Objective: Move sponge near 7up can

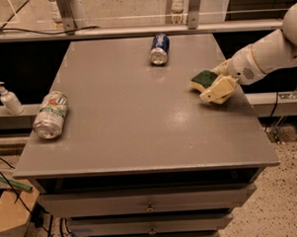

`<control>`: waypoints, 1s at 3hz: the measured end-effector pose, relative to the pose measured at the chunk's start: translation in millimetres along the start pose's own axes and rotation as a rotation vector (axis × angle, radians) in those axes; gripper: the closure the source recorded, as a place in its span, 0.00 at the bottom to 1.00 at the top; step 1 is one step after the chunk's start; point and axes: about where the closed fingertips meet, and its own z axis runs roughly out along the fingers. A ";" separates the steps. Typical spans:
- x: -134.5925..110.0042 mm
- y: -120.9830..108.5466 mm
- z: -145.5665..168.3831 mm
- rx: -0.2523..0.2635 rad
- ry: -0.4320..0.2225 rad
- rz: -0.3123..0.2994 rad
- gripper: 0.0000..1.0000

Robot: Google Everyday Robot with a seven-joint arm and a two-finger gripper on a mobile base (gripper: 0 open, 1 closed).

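The sponge [201,79], dark green on top over pale yellow foam, lies on the grey table [139,126] near its right edge. My gripper [215,90], cream-coloured, comes in from the right on a white arm and sits right against the sponge's right end, covering part of it. The 7up can [50,115], silvery-white with green and red markings, lies on its side near the table's left edge, far from the sponge.
A dark blue can [159,49] lies on its side at the back middle of the table. A white pump bottle [9,99] stands on a ledge left of the table. Drawers sit below the table front; cables lie on the floor at the left.
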 end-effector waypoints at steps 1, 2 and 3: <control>-44.4 16.1 -13.6 0.007 -0.023 -0.118 0.87; -103.4 46.1 -27.5 -0.014 -0.068 -0.266 1.00; -108.4 49.0 -29.3 -0.014 -0.071 -0.281 1.00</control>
